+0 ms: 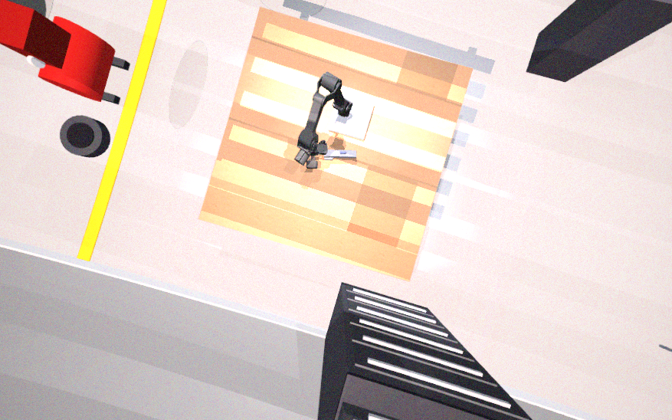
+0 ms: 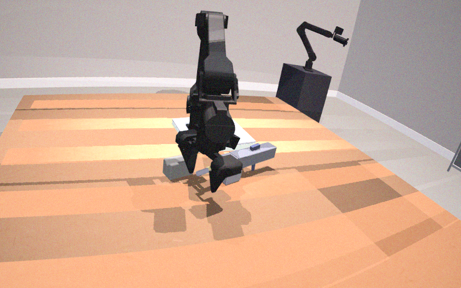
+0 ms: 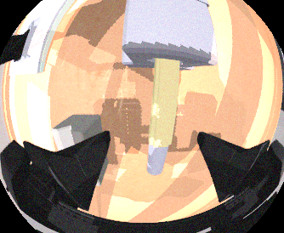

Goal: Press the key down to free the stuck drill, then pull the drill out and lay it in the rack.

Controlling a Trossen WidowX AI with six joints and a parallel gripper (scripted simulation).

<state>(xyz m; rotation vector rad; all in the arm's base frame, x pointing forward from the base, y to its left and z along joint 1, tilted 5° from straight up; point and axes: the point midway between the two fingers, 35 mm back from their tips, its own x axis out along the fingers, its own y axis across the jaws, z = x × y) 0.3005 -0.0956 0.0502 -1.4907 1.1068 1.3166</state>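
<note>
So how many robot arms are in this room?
2. One black arm stands on the orange mat, bending over the grey block. A second arm sits on a dark pedestal by the wall. Others could be out of view.

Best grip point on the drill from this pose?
Grip the drill on its bare yellow shank, between the grey block and the pale tip. Come from above: the open end effector already straddles it, one finger each side, so closing pinches across its narrow width.
</note>
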